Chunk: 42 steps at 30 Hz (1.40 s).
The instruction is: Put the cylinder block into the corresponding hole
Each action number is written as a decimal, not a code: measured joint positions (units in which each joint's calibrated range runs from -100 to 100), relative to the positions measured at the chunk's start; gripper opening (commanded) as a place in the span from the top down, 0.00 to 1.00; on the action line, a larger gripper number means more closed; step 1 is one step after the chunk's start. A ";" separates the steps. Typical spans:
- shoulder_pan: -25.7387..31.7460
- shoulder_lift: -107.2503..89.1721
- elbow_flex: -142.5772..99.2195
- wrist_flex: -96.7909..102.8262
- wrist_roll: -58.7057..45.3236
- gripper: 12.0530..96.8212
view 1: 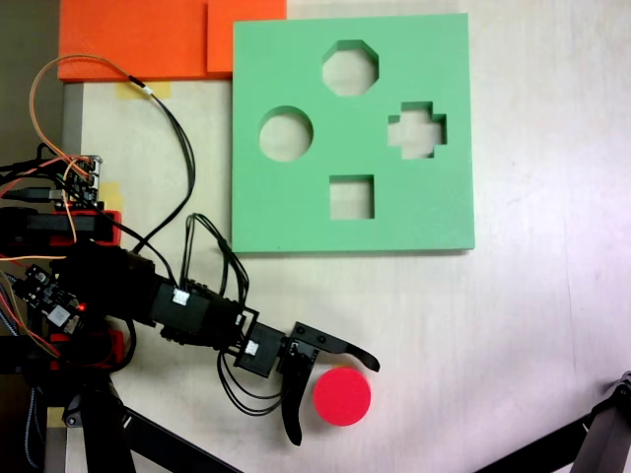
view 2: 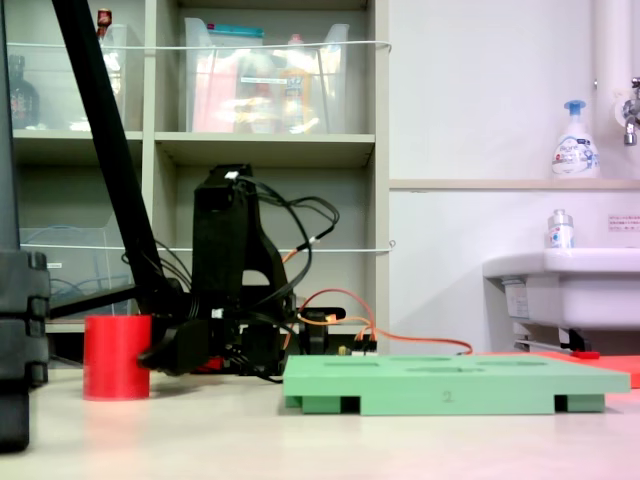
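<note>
Cylinder block [view 1: 342, 396] stands upright between the wide-open hand's [view 1: 332, 405] jaws (arm stretched low over the table [view 1: 513, 335])

Bare tabletop [view 1: 532, 325] is lying open to the right of the cylinder block [view 1: 342, 395], but the gripper's upper jaw is between the block and the green board [view 1: 296, 212], blocking a path upward in a fixed view toward the circular hole [view 1: 286, 134]. The gripper [view 1: 335, 404] is spreading its jaws around the block's left side, one jaw above and one to the left of it. The board's near edge [view 2: 440, 395] is standing as a low raised step above the tabletop. Cables [view 1: 212, 256] are looping beside the board's lower-left corner. Black struts [view 1: 592, 434] are crossing the lower-right corner, well apart from the block.
</note>
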 measured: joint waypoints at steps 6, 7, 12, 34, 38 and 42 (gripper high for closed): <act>-0.15 0.00 1.86 0.00 0.20 0.03; -0.15 0.41 1.96 0.00 0.20 0.03; 0.10 2.87 4.21 -0.10 0.34 0.09; 1.47 4.92 5.19 0.00 0.44 0.69; 1.61 4.79 4.61 0.00 0.44 0.69; 2.39 -1.37 0.10 0.00 0.44 0.69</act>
